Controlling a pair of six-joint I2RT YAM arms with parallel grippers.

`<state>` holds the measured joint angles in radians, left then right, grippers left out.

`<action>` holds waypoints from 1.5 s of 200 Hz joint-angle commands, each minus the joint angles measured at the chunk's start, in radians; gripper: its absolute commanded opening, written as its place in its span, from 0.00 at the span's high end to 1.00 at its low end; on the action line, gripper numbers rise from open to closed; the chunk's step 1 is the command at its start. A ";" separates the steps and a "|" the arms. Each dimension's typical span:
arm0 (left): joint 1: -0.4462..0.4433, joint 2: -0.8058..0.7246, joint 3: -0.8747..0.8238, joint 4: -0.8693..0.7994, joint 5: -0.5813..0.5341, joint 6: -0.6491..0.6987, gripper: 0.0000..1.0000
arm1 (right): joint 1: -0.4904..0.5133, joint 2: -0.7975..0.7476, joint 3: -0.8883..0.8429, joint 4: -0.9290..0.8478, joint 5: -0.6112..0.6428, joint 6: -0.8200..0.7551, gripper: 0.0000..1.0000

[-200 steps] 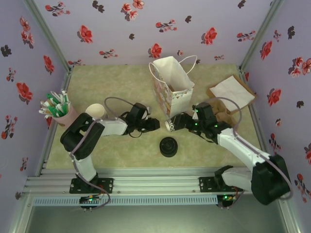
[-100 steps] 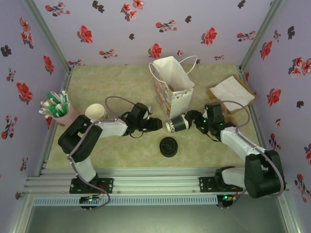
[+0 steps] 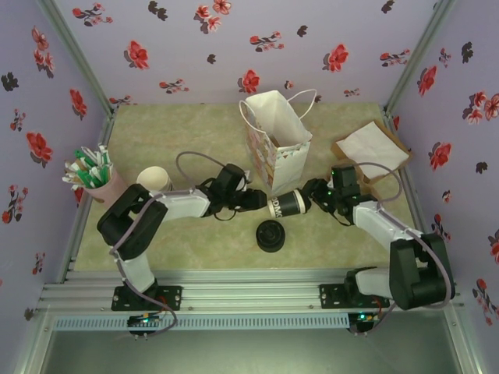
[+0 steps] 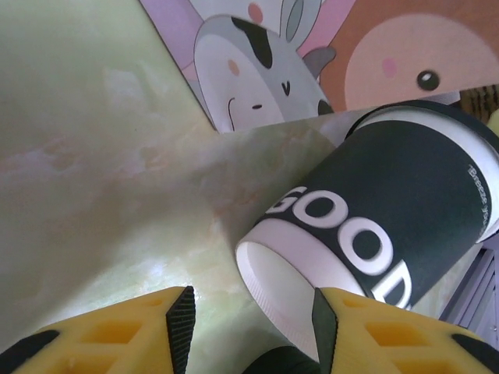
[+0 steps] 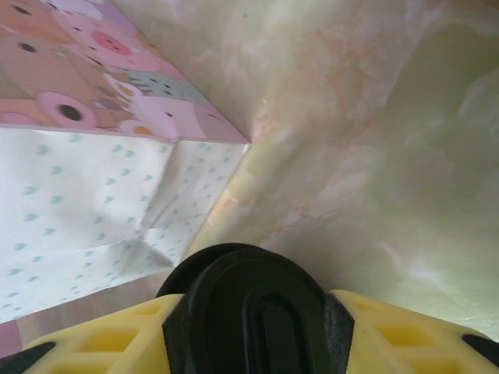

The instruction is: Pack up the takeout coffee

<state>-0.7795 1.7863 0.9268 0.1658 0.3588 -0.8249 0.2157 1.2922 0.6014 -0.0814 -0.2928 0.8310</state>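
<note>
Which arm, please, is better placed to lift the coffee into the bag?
Right: the right gripper clamps the coffee cup by its lid, beside the bag; the left gripper is open.

Takeout coffee (image 3: 287, 205): white paper cup, black band lettered "GOOD", black lid; tipped horizontal, just before paper bag (image 3: 269, 156).

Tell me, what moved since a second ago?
The right claw, shut on the coffee cup, pulled it a little rightward. The open left claw followed toward its base. The paper bag and loose lids stayed put.
</note>
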 commanded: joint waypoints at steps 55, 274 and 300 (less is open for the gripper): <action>-0.060 0.066 0.043 0.004 -0.012 0.005 0.60 | 0.097 -0.039 0.048 -0.069 -0.017 0.002 0.55; -0.002 0.097 -0.027 0.136 -0.009 -0.011 0.60 | 0.445 -0.106 0.268 -0.332 0.166 0.020 0.51; 0.009 0.091 -0.038 0.141 -0.008 -0.007 0.60 | 0.480 -0.103 0.289 -0.358 0.182 0.019 0.50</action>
<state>-0.7929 1.8816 0.9127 0.2920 0.3641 -0.8368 0.6651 1.1793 0.8505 -0.3954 -0.1524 0.8433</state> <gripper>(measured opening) 0.398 0.492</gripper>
